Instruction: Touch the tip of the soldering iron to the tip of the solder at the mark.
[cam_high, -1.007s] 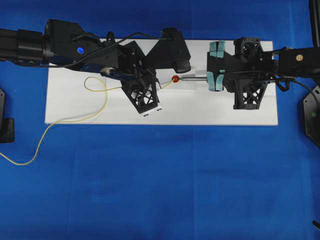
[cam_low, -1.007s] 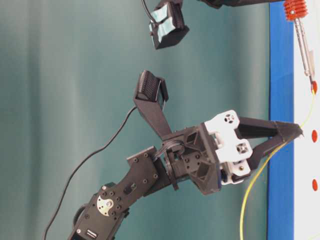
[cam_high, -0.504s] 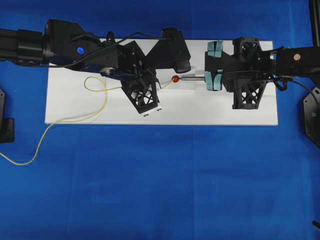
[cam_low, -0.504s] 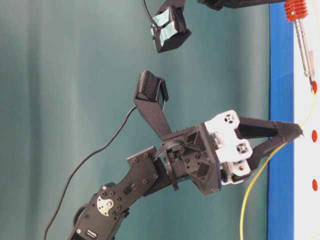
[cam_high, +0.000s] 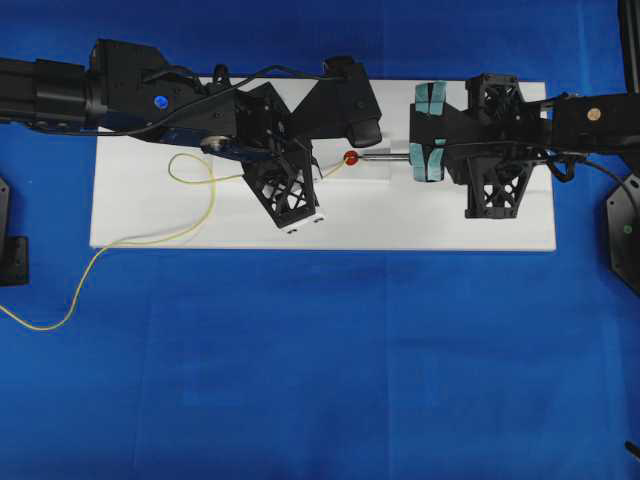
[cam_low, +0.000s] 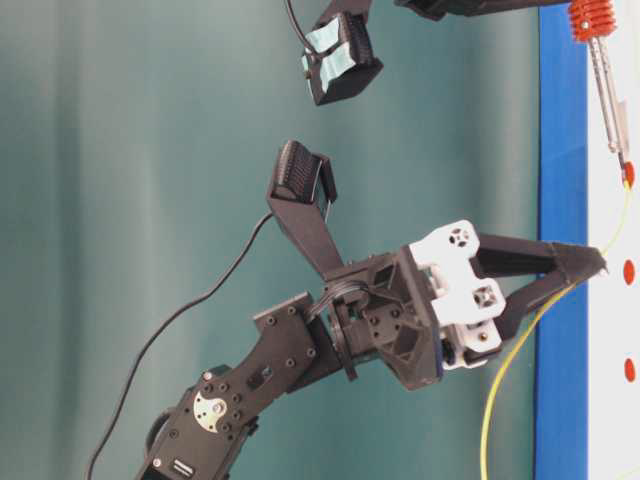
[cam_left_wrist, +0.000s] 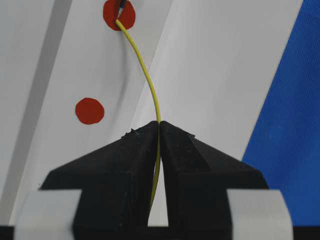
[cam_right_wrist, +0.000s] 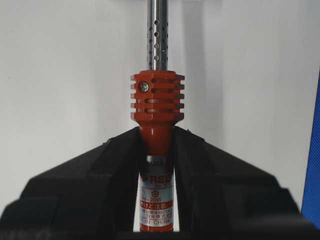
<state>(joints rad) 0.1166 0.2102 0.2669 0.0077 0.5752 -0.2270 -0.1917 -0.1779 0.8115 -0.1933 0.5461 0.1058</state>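
The soldering iron (cam_right_wrist: 157, 97) has an orange-red collar and a thin metal shaft (cam_high: 385, 156). My right gripper (cam_right_wrist: 156, 131) is shut on its red body just behind the collar. The solder (cam_left_wrist: 148, 80) is a thin yellow wire; my left gripper (cam_left_wrist: 159, 123) is shut on it a short way behind its end. The wire's end lies on the upper red mark (cam_left_wrist: 128, 18), and the iron's dark tip (cam_left_wrist: 121, 5) meets it there. From overhead the mark (cam_high: 351, 158) sits between both grippers. The wire trails left in a loop (cam_high: 190, 180) off the board.
A white board (cam_high: 150, 215) lies on blue cloth (cam_high: 320, 380). A second red dot (cam_left_wrist: 89, 110) sits on the board nearer my left gripper; the table-level view shows two more dots (cam_low: 628, 272) below the mark. Black fixtures stand at the left (cam_high: 12, 245) and right (cam_high: 622, 230) edges.
The right arm's wrist has shifted slightly left and turned a little. The iron's tip stays at the mark. The left arm and the solder have not moved.
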